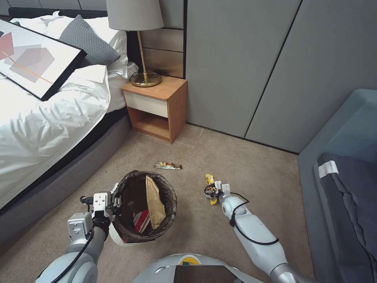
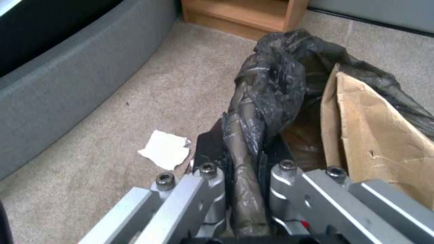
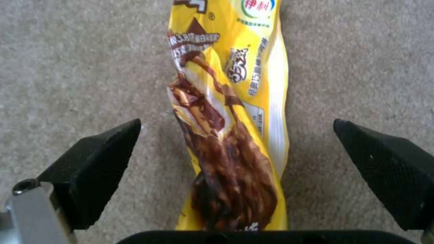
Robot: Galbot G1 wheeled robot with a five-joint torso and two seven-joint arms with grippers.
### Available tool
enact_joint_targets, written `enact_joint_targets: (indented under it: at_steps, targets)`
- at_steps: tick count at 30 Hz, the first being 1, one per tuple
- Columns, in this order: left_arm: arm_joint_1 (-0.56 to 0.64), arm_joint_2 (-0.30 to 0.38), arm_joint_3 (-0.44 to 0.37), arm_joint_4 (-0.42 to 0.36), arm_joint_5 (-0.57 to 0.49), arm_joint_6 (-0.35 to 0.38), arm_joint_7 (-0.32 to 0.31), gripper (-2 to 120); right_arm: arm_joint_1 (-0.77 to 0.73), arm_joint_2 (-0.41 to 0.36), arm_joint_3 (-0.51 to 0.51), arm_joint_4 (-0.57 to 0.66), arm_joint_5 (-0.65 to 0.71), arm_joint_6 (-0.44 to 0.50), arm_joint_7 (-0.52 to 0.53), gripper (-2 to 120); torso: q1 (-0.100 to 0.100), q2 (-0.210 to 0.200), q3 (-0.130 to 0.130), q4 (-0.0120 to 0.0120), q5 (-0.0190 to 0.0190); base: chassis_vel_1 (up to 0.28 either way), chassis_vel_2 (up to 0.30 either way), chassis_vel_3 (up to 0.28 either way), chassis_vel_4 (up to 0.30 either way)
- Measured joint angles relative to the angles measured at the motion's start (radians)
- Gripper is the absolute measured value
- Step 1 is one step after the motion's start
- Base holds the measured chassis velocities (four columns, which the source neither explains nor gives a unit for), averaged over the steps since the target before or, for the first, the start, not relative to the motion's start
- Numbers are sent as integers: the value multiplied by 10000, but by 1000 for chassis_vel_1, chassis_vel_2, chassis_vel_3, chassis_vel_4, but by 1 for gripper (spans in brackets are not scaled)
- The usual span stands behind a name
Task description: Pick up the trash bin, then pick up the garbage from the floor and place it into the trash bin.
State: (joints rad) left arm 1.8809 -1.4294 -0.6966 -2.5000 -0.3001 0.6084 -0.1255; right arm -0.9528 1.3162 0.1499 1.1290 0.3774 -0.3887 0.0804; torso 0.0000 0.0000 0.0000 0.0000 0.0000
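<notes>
Wrapper (image 3: 230, 128) between wide right hand (image 3: 235, 169) pads (left hand (image 2: 244, 162) clamps bin (image 1: 147, 206) rim)

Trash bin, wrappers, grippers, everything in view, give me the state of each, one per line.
trash bin: held off upright, tilted, liner on, rim clamped.
left gripper: shut on the bin's rim.
brown paper bag: inside the bin, standing on end.
red-white cup: inside the bin.
right gripper: open, fingers either side of a wrapper.
yellow wrapper: on the carpet, ungrasped.
second wrapper: on the carpet.
white tissue: on the carpet.
</notes>
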Motion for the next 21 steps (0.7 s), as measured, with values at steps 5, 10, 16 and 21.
enact_joint_targets:
  at_steps: [5, 10, 16, 21]
  targets:
    - [-24, -7, -1, 0, 1, 0, 2, 7, -2, 6, 28, -37, -42, 33, -1, 100, 0, 0, 0, -1, 0, 0, 0, 0, 0]
    - [-31, -11, -1, 0, 3, -3, 1, 7, -6, 17, 43, -52, -65, 43, -11, 100, 0, 0, 0, 0, 0, 0, 0, 0, 0]
    - [-46, -22, 1, 0, 6, -6, 0, 7, -14, 35, 47, -16, -72, 32, -49, 95, 0, 0, 0, 0, 0, 0, 0, 0, 0]
    - [-55, -32, 9, 0, 8, -11, -2, 7, -39, 77, 98, -47, -110, 25, -130, 73, -1, 0, 0, 0, 0, 0, 0, 0, 0]
